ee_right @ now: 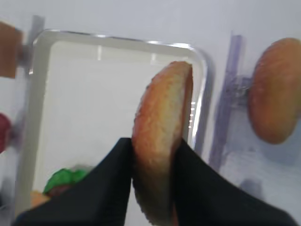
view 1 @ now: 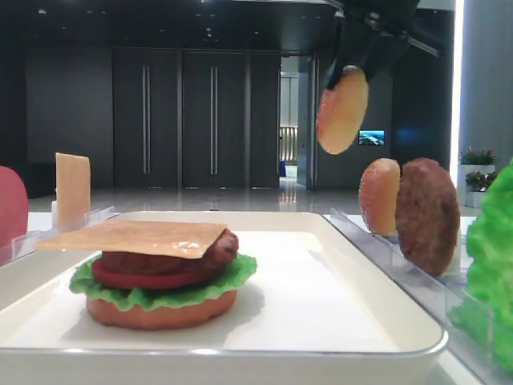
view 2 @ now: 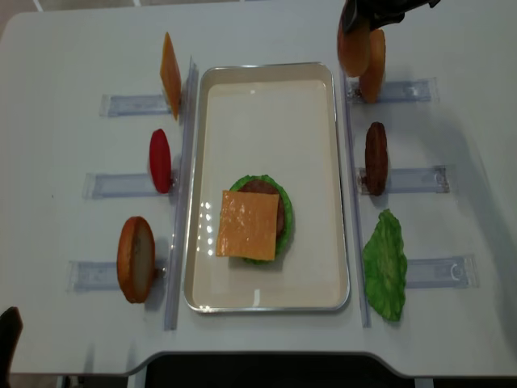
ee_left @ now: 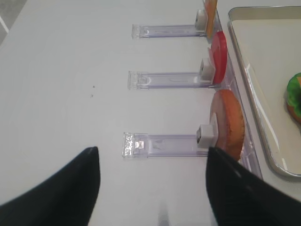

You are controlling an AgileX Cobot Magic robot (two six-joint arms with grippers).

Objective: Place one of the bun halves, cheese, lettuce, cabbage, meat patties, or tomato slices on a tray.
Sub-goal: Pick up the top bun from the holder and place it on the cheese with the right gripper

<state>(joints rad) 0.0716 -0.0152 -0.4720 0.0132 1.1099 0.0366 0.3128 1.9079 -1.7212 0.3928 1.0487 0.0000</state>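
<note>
Golden sesame bun half (ee_right: 162, 141) pinched on edge in right tool (ee_right: 153, 155), raised over tray's (view 2: 339, 174) far right corner. Burger stack (view 2: 257, 220) lies toward tray's near middle. Left tool (ee_left: 153, 181) spread wide, empty, left of tray.

The tray (view 1: 353, 265) shows a glossy white finish, its raised rim catching bright glints, while the table (view 2: 73, 56) under it looks matt and pale. The racks (ee_left: 164, 143) along the tray's long edges are clear, shiny plastic. The held bun half (ee_right: 162, 141) has a finely speckled, grainy crust, the meat patty (view 1: 427, 215) looks rough and dull, and the cheese (view 1: 136, 238) lies smooth with a faint sheen.
</note>
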